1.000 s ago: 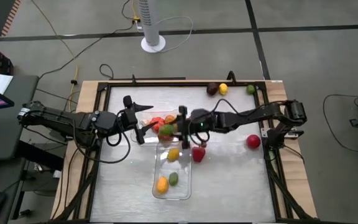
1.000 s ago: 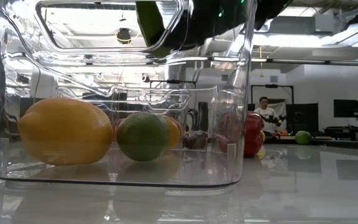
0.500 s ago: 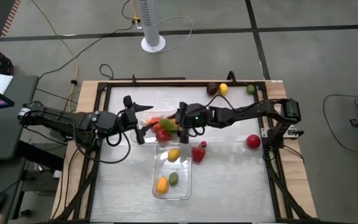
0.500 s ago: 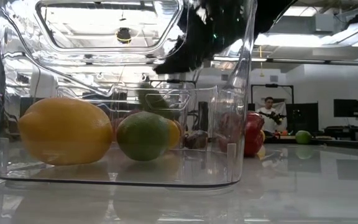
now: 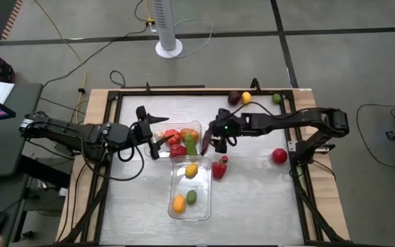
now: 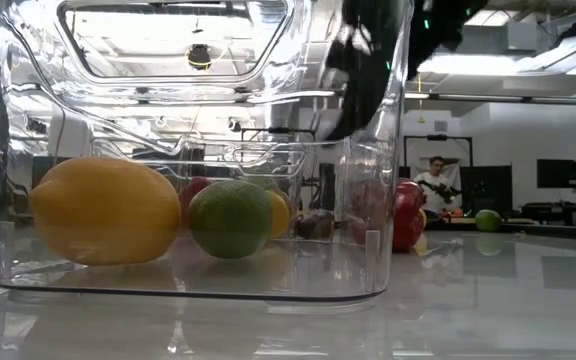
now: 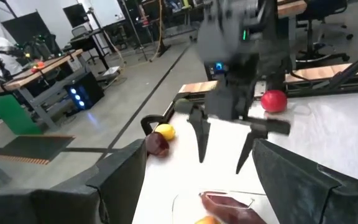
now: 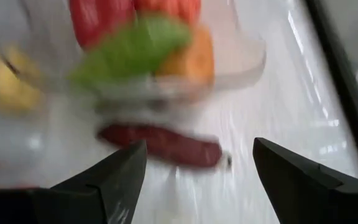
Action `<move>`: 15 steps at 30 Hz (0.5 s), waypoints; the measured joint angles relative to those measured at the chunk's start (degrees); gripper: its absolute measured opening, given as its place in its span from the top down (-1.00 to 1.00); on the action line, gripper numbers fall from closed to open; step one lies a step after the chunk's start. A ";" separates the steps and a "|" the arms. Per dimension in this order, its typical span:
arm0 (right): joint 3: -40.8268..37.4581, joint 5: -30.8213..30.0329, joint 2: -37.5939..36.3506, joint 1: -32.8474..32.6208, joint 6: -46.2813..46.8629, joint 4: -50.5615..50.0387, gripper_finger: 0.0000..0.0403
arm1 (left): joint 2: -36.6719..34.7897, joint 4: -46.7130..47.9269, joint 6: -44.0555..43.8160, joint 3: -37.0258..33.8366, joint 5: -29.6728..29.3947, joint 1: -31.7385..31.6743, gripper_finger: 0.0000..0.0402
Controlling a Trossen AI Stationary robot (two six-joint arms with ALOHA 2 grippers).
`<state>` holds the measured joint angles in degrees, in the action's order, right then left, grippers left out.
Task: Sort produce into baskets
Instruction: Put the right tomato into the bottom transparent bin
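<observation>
White table (image 5: 252,199) holds two baskets; green produce (image 5: 190,142) lies in the far basket (image 5: 196,126). Right gripper (image 5: 214,145) hovers beside it, fingers apart; left gripper (image 5: 158,139) waits nearby, fingers spread

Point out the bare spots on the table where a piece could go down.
Bare tabletop lies right of the near basket, below the red apple; another patch lies to that basket's left. Crowded: the far basket, between left gripper and right gripper.

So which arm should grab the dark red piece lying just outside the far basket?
Right. The right gripper hangs open almost over the dark red piece, while the left gripper waits across the far basket.
</observation>
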<state>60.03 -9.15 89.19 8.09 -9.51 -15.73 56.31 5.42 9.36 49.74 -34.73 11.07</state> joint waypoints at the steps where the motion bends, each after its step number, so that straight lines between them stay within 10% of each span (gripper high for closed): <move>1: -1.06 0.00 0.22 0.44 -0.08 -0.34 -0.59 | 0.00 0.01 -0.21 0.00 0.01 0.00 -0.40; 15: -3.65 -4.94 -2.61 -11.00 14.90 -33.91 -0.54 | 0.02 2.22 -4.17 0.00 0.05 0.00 -0.40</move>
<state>56.38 -14.09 86.57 -2.91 5.40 -49.64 56.34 7.64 5.19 49.74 -34.68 11.07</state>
